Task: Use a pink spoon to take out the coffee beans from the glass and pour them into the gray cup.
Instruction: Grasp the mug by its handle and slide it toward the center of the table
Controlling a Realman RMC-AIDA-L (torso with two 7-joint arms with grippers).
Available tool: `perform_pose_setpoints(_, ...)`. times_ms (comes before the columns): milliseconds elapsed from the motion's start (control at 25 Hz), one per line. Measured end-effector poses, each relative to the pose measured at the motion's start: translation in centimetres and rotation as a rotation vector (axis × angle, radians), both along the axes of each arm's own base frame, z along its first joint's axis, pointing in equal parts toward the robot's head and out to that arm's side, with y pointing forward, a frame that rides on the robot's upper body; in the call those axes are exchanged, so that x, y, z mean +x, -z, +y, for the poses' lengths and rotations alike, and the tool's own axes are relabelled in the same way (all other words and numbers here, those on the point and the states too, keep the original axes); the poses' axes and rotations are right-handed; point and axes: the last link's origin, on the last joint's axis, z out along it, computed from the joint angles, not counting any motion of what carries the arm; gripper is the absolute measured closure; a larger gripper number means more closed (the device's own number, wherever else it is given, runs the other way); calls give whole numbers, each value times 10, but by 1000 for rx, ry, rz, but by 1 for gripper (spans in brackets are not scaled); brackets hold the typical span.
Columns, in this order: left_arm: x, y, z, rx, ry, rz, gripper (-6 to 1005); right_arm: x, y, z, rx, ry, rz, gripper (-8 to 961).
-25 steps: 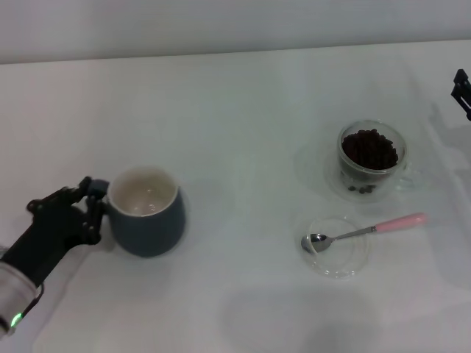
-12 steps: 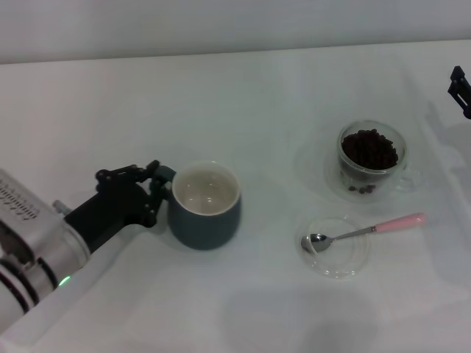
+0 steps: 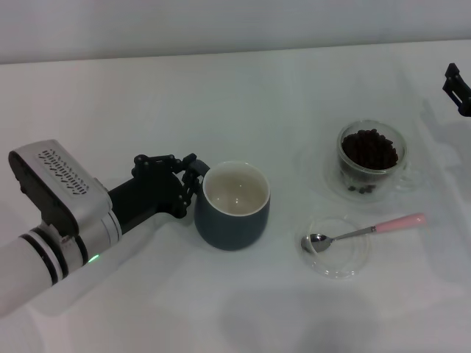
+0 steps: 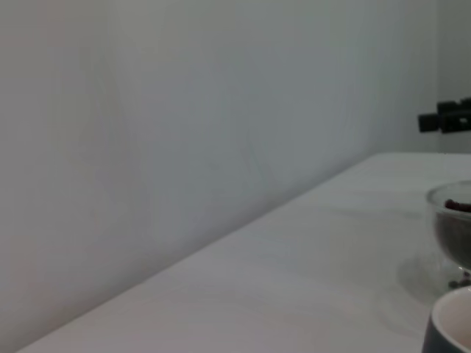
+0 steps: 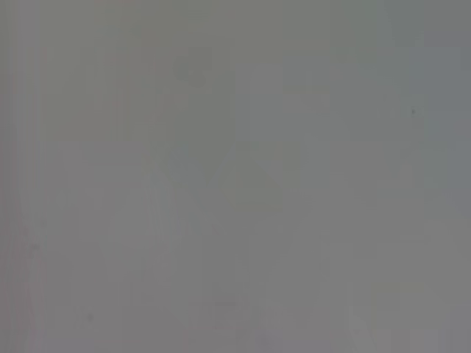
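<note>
Head view: your left gripper (image 3: 193, 179) sits left of centre, fingers closed on the handle side of the gray cup (image 3: 232, 205), which stands upright on the table (image 3: 221, 95) in the middle of the frame, cream inside bare, no beans in it. To the right, the glass (image 3: 371, 158) is in the upper right, heaped w/ coffee beans (image 3: 369, 148); a few beans seem to lie low in its double wall. Just below it, lower right, the pink spoon (image 3: 366, 232) rests w/ its metal bowl in a shallow glass dish (image 3: 337, 247) and its pink handle sticking out toward the right edge. Your right gripper (image 3: 456, 87) shows only as a dark bit at the far right edge, well apart from everything; can't tell its fingers

Left wrist view: mostly wall and table. Cup rim (image 4: 450, 323) peeks in at the bottom right corner, the glass (image 4: 450, 228) just above it at the right edge, and the other arm's gripper (image 4: 447, 118) is a dark shape upper right

Right wrist view: plain gray, nothing to read

Judgement: you're at the set-up step, placing the cup near the glass; no scooping yet. Next you'd need the left to let go w/o tipping the cup, then the right to come down on the spoon's pink handle, which lies flat and thin, so expect a fiddly pick
</note>
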Motion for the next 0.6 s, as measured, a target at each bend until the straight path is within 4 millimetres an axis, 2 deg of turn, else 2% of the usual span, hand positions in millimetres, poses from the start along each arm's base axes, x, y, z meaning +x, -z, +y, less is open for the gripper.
perform_pose_setpoints(600, -6, 1, -5, -4, -13, 14, 882, 0, 1, -1, -3, 1, 0, 98)
